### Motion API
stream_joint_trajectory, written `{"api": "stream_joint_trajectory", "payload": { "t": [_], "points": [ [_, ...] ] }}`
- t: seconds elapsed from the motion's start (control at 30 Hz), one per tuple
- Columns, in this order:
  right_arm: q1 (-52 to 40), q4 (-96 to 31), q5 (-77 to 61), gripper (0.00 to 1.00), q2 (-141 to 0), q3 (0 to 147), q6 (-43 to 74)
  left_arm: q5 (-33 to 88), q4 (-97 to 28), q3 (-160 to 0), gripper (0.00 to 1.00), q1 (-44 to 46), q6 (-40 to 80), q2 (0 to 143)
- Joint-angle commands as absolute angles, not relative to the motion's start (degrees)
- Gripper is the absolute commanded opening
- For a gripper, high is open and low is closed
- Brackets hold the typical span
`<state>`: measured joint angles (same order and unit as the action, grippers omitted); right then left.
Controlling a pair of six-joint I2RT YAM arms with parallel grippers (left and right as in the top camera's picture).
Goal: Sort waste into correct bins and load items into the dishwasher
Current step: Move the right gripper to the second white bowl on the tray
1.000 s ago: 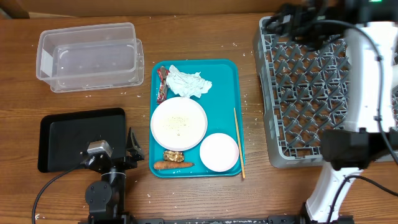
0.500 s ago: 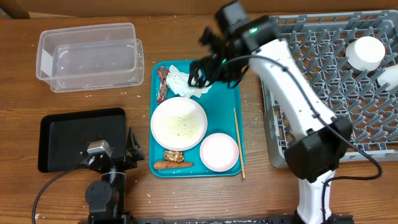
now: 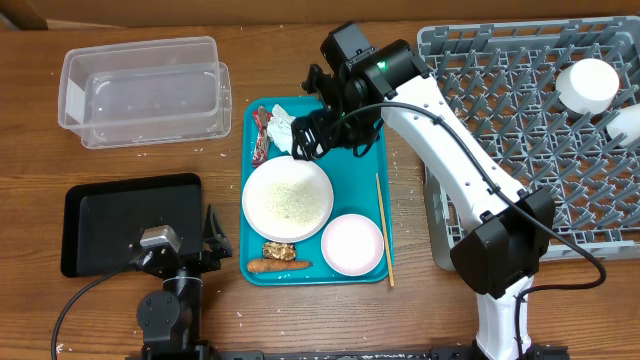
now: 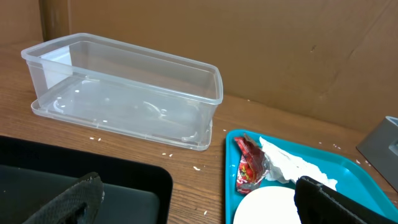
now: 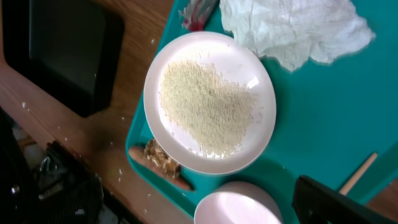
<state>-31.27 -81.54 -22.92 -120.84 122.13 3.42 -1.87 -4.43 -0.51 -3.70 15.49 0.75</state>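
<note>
Two arms checked: your right gripper (image 3: 305,138) hangs over the crumpled white napkin (image 3: 282,127) at the teal tray's (image 3: 350,192) far end, jaws open. Left gripper (image 3: 212,243), jaws spread, sits well apart.

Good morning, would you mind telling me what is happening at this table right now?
The right gripper hangs open over the crumpled napkin on the teal tray, holding nothing. The left gripper is open beside the black tray. A white cup sits in the grey dish rack; the plate of rice and the bowl are on the teal tray. The clear tub looks empty.
</note>
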Motion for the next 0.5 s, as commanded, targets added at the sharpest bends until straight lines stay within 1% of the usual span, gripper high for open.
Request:
{"api": "stream_joint_trajectory", "payload": {
  "t": [0.0,0.1,0.23,0.47],
  "points": [
    [-31.6,-86.2,-22.6,1.0,-120.6,121.1,7.6,-1.5,-4.3,-0.3,1.0,-3.3,15.9,0.4],
    [-32.0,-89.6,-22.7,1.0,-120.6,119.4,12.3,-1.5,-4.3,-0.3,1.0,-3.3,15.9,0.4],
    [-34.5,-89.9,-22.7,1.0,-120.6,114.2,14.3,-1.5,-4.3,-0.3,1.0,-3.3,15.9,0.4],
    [-40.9,-82.0,-22.5,1.0,-120.6,101.7,22.9,-1.5,-4.3,-0.3,1.0,-3.3,15.9,0.4]
  ]
}}
